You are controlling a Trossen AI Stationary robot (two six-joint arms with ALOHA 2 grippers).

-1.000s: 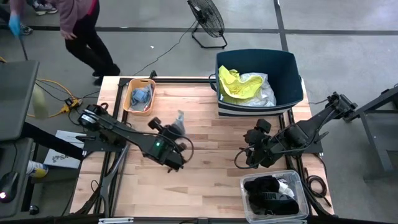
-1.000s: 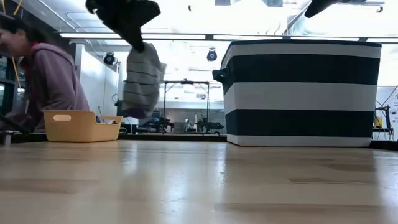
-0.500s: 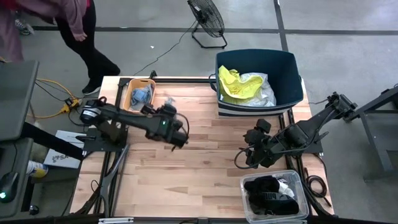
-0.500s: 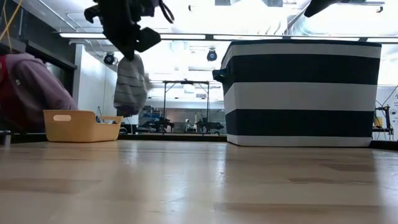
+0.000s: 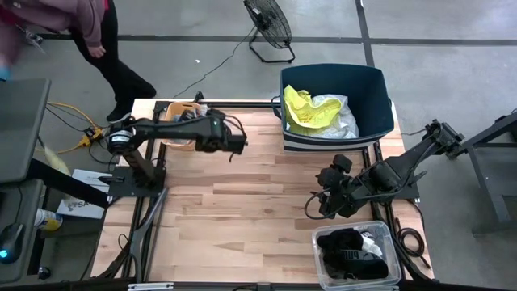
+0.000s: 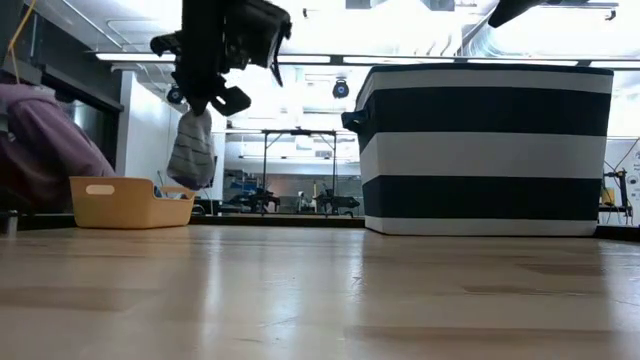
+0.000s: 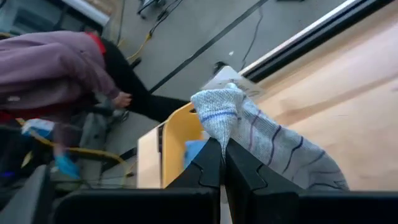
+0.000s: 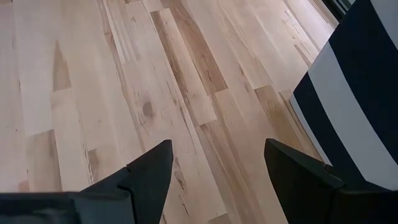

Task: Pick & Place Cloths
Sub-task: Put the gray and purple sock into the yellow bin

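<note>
My left gripper (image 6: pixel 205 104) is shut on a grey-white sock with thin blue and purple stripes (image 7: pixel 261 140). It hangs in the air over the table's far left, just beside the small orange tray (image 6: pixel 128 203). That tray holds a blue-grey cloth (image 7: pixel 194 149). In the high view the arm (image 5: pixel 214 133) hides the sock. My right gripper (image 8: pixel 217 152) stands open above bare wood at the table's right, with nothing between its fingers. The navy tub (image 5: pixel 371 89) at the far right holds a neon yellow cloth (image 5: pixel 300 109) and a white one (image 5: pixel 339 117). My left gripper pinches a bunched end of the sock (image 7: pixel 219 121) between its two shut fingers (image 7: pixel 211 163). The fingers slant downward toward the table's far left corner. The sock hangs slack below them (image 6: pixel 192 152), lifted clear of the table and the tray.
A clear bin (image 5: pixel 388 267) with black and white cloths sits at the near right corner. A person (image 5: pixel 89 32) bends down beyond the table's far left corner, near cables on the floor. A floor fan (image 5: pixel 269 24) stands behind the table. Bare wood lies across the middle.
My left gripper has swung toward the table's far left, over to the orange tray, turning as it went and staying shut on the sock. The sock has travelled with it, swinging below the fingers, clear of the table.
</note>
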